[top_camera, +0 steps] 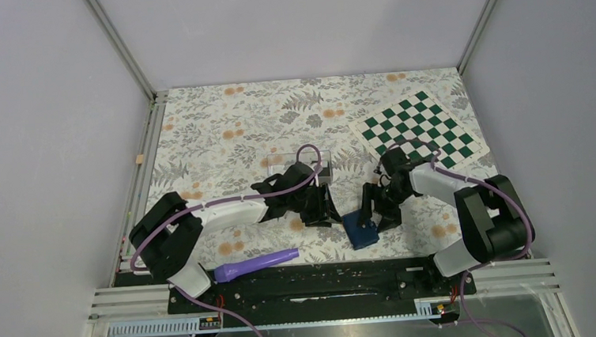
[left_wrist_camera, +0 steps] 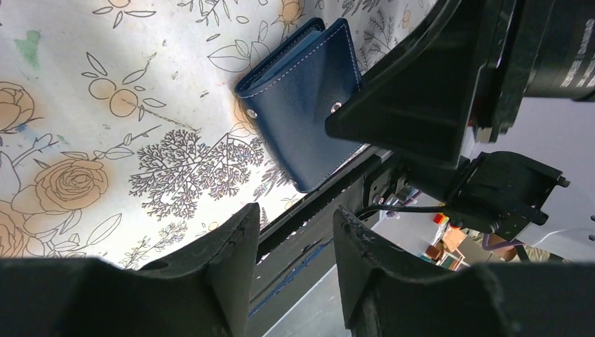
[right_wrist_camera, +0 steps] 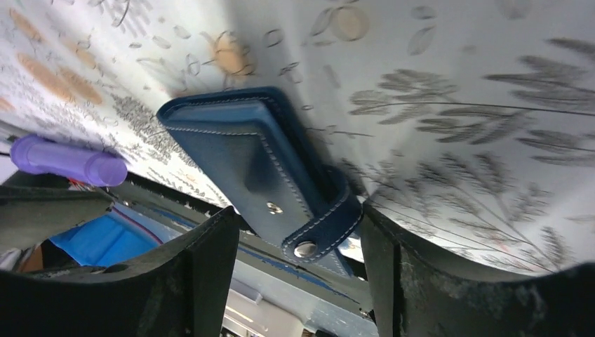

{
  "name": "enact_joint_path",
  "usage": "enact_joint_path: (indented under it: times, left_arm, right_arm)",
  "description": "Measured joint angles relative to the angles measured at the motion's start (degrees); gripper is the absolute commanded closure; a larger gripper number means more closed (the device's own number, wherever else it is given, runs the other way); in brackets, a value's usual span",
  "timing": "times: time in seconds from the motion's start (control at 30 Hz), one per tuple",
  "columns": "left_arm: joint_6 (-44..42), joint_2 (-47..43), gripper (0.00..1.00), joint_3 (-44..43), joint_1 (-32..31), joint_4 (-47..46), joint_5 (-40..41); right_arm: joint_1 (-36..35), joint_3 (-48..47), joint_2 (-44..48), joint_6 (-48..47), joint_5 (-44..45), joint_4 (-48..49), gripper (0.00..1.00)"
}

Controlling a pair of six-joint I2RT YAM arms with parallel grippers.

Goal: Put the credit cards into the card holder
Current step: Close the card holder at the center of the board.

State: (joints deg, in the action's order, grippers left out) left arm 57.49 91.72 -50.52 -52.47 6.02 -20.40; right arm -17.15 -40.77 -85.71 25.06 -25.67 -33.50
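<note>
The card holder [top_camera: 360,229], a navy fold-over wallet, lies folded at the table's near edge between the two grippers. In the right wrist view the card holder [right_wrist_camera: 252,158] has its snap tab [right_wrist_camera: 319,228] between my right gripper's [right_wrist_camera: 302,214] open fingers, close against the right finger. My right gripper [top_camera: 377,210] stands over the wallet's right end. My left gripper [top_camera: 319,208] is just left of it, open and empty [left_wrist_camera: 295,210], with the wallet [left_wrist_camera: 302,98] ahead of its fingers. No credit cards show in any view.
A clear plastic box [top_camera: 302,162] sits behind the left gripper. A purple pen-like object [top_camera: 258,264] lies at the near edge, also in the right wrist view [right_wrist_camera: 63,160]. A green checkered mat [top_camera: 419,128] lies at the back right. The black base rail [top_camera: 319,282] runs just below the wallet.
</note>
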Motion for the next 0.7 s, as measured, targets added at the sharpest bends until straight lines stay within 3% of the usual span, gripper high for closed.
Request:
enact_joint_path:
  times: [0.3, 0.53, 0.7]
  left_arm:
    - [-0.02, 0.0, 0.57, 0.2, 0.02, -0.11, 0.02]
    - [0.13, 1.66, 0.58, 0.2, 0.02, -1.01, -0.9]
    - [1.18, 5.62, 0.63, -0.76, 0.0, -3.02, -2.64]
  right_arm:
    - [-7.34, 2.38, 0.46, 3.69, -5.49, 4.74, 0.27]
    - [-6.49, 1.11, 2.89, 4.09, -5.7, 4.39, 0.28]
    - [-0.52, -1.11, 2.54, 2.95, -8.37, 4.92, 0.4]
